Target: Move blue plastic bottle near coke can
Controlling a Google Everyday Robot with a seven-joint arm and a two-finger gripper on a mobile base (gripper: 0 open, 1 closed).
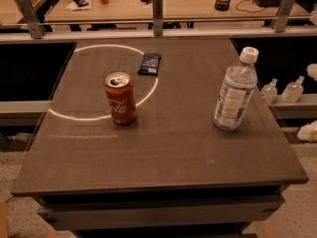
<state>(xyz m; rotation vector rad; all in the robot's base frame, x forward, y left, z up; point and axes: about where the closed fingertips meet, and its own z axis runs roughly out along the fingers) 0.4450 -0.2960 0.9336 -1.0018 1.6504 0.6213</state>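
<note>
The gripper is fully open, with no arm showing; it grasps neither of the task's things, since both stand free.

A dark table fills the view. The blue plastic bottle stands on its base toward the right side of the tabletop, near the right edge, touching nothing. Its long axis runs vertically, with the white cap on top; in this view it seems to lean slightly right, probably from the camera angle. Its blue-and-white label faces roughly toward the camera.

The coke can stands upright on the left half, well apart from the bottle, its opened silver top up. It sits on the near right edge of a thin bright ring marked on the surface. A dark flat snack packet lies behind the can, across the far arc of the ring.

The open stretch of table between bottle and can suggests the move has not yet begun. Standing upright and alone, the bottle likely offers clear side access for a grasp around its body.
</note>
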